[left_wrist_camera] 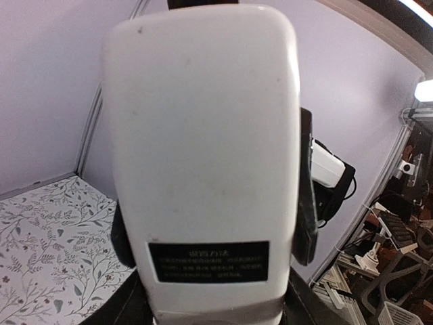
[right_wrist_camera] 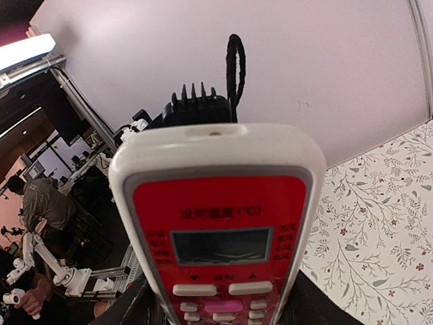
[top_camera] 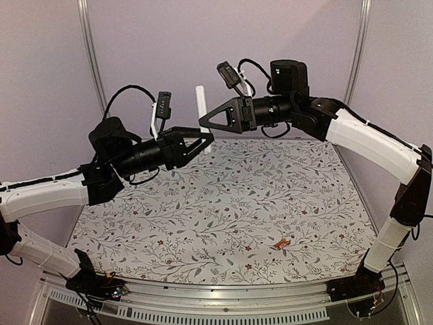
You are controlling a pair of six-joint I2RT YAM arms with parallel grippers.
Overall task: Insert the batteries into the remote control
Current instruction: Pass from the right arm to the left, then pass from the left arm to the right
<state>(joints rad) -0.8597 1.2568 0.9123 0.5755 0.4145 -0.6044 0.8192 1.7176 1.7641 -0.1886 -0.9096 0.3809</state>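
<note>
The remote control (top_camera: pixel 201 103) stands upright in the air over the far side of the table, held between both arms. My right gripper (top_camera: pixel 203 120) is opening around it; the right wrist view shows the remote control's (right_wrist_camera: pixel 216 203) red button panel and small display between the dark fingers (right_wrist_camera: pixel 139 305). My left gripper (top_camera: pixel 208 141) comes in from the left, just below. In the left wrist view the plain white back (left_wrist_camera: pixel 203 149), with a black label, fills the frame, and a dark finger (left_wrist_camera: pixel 308 203) lies against each side edge. A small orange-red battery (top_camera: pixel 282 243) lies on the mat at the near right.
A floral-patterned mat (top_camera: pixel 223 203) covers the table. Lilac walls with metal posts (top_camera: pixel 90 54) close off the back and sides. A metal rail (top_camera: pixel 223 298) with the two arm bases runs along the near edge.
</note>
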